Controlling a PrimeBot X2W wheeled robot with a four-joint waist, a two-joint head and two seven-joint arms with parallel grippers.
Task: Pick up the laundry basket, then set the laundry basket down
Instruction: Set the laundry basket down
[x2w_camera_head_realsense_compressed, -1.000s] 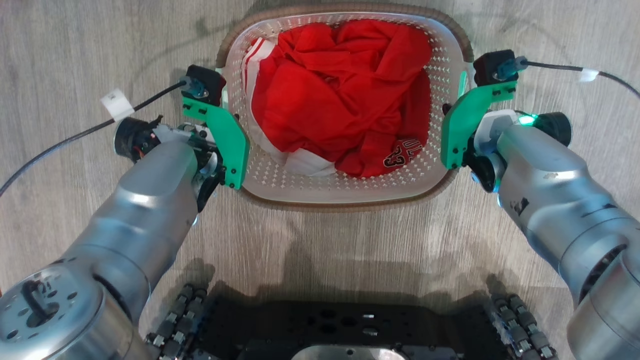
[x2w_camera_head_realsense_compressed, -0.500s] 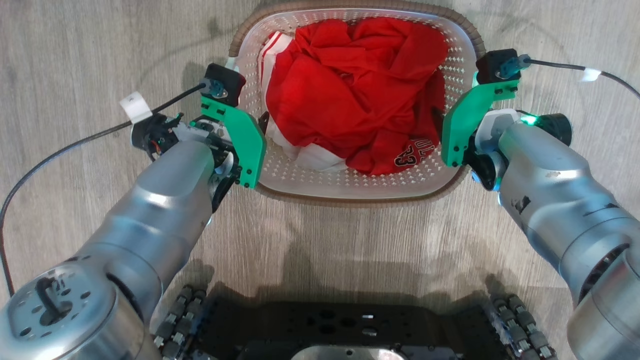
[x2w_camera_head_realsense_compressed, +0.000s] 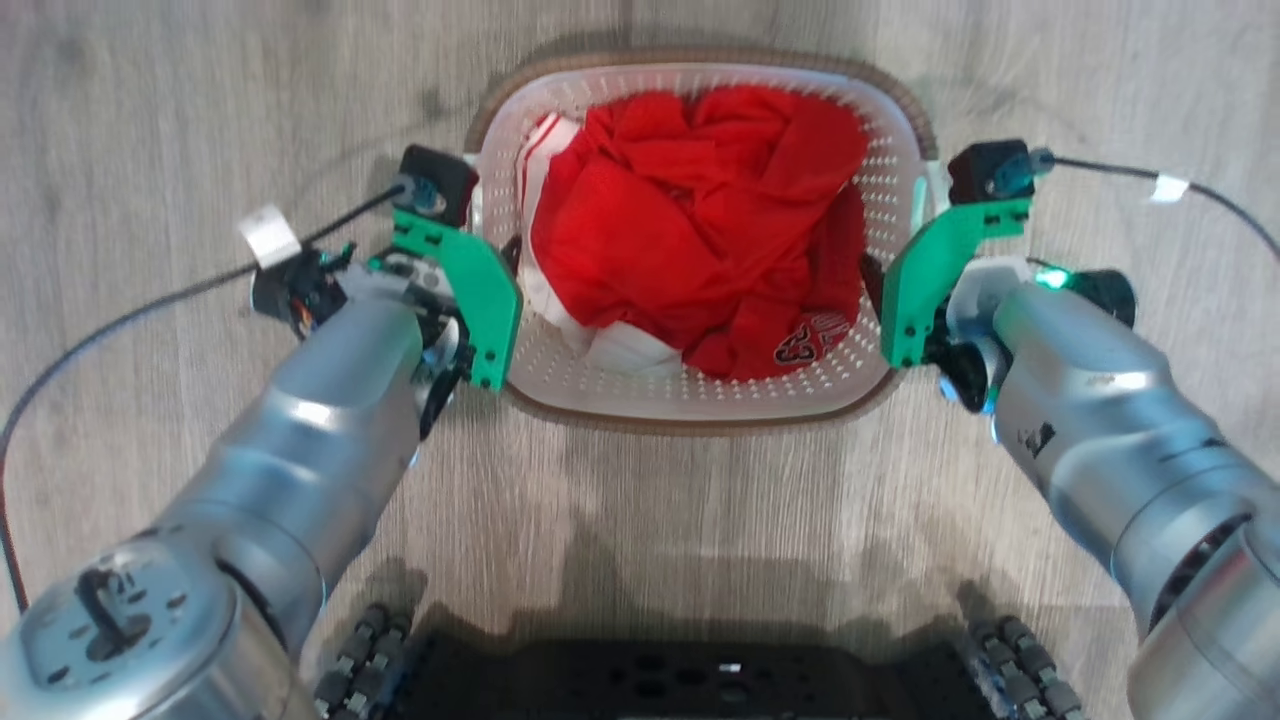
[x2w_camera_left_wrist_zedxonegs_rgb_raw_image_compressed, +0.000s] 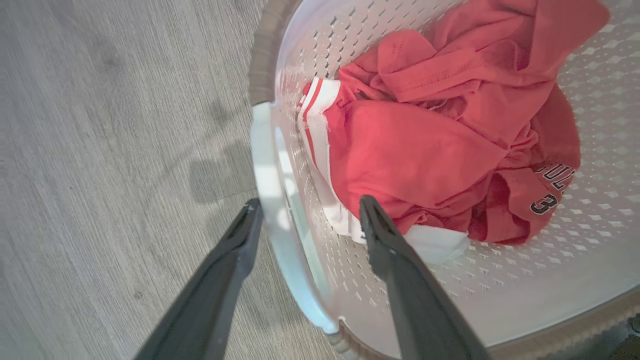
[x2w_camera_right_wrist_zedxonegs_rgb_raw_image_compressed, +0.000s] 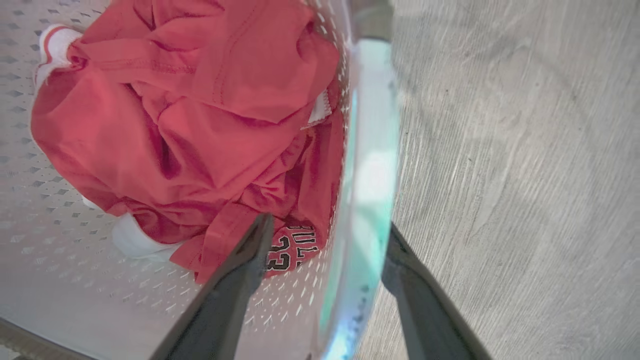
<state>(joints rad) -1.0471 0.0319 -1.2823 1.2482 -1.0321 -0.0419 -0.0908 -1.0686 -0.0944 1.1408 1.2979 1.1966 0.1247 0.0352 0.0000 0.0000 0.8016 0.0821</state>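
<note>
Head view puts the laundry basket (x2w_camera_head_realsense_compressed: 690, 412) at 12 o'clock from my base (x2w_camera_head_realsense_compressed: 680, 685), over pale wood floor (x2w_camera_head_realsense_compressed: 150, 120). It rests on the boards. Red clothes (x2w_camera_head_realsense_compressed: 700, 210) fill it, with a printed number patch (x2w_camera_head_realsense_compressed: 800, 340) at 5 o'clock of the pile. My left arm (x2w_camera_head_realsense_compressed: 300, 450) comes in from 7 o'clock and my right arm (x2w_camera_head_realsense_compressed: 1100, 420) from 4 o'clock. Each one meets a short side of the basket, but green brackets (x2w_camera_head_realsense_compressed: 470, 290) cover the fingers there.

The wrist views fill that gap. In the left wrist view the left gripper (x2w_camera_left_wrist_zedxonegs_rgb_raw_image_compressed: 310, 202) straddles the white side handle (x2w_camera_left_wrist_zedxonegs_rgb_raw_image_compressed: 267, 165). One finger is outside it, tip against the handle's edge. The other is inside, at 3 o'clock from the first, over the perforated wall and a white hem. The gap is wider than the handle, so nothing is pinched.

In the right wrist view the right gripper (x2w_camera_right_wrist_zedxonegs_rgb_raw_image_compressed: 328, 224) stands the same way across the other handle (x2w_camera_right_wrist_zedxonegs_rgb_raw_image_compressed: 372, 170), which glows teal. The inner finger lies over the number patch, clear of the wall. The outer finger is at 3 o'clock, partly behind the handle, on the floor side. The jaws are spread and clamp nothing.
</note>
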